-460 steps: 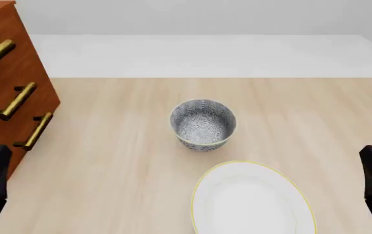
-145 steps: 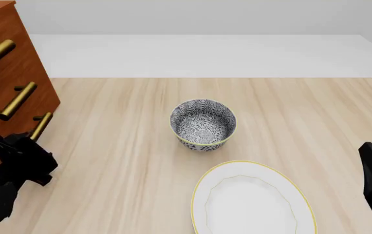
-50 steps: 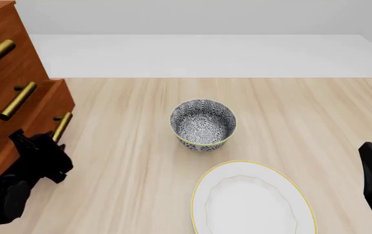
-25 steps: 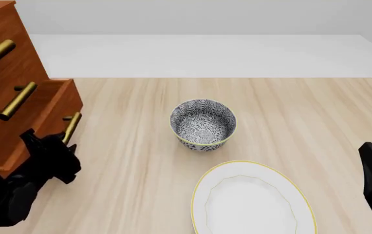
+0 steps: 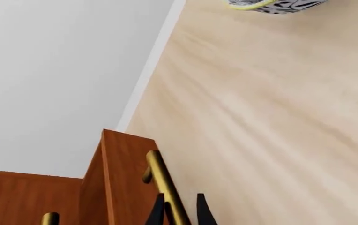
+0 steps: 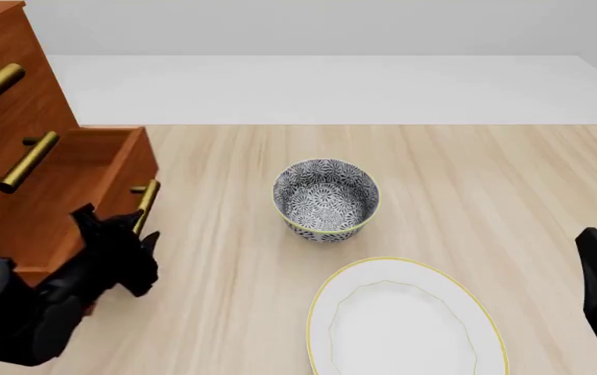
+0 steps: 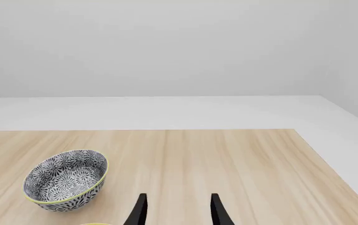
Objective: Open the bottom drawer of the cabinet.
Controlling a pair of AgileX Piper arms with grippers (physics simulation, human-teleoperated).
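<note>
The bottom drawer [image 6: 90,183] of the cabinet [image 6: 7,101] now stands partly pulled out, at the table's left edge, with its hollow inside showing between its front board and the cabinet face. Half a second ago its front stood nearer the cabinet, and a few seconds ago it was flush with the two drawers above. So the pull is working, and I judge the task mostly done, with only a little more travel needed, if any.

The left gripper [image 5: 179,213] has come outward with the drawer. Its two dark fingers [image 5: 202,213] pinch the brass handle [image 5: 163,187], which runs between them and on past the tips. The drawer's front board lies just beyond the fingers, touching nothing else.

The drawer is a deep reddish-brown wooden box with flat, smooth sides and square corners. Its handle is a round, shiny brass bar on short posts, like the handles on the upper drawers.

Farther out, well ahead of the left fingers, sits the bowl [image 6: 326,198], round and deep, with a fine blue-grey flower pattern and a thin yellow rim. Near it lies the plate [image 6: 403,320], flat, white and glossy with a thin gold edge. Both rest on the table [image 6: 466,180], pale wood with a straight grain.

The right gripper [image 7: 175,211] hangs idle at the right side, its fingers spread and holding nothing, with the bowl ahead and off to one side of them.
</note>
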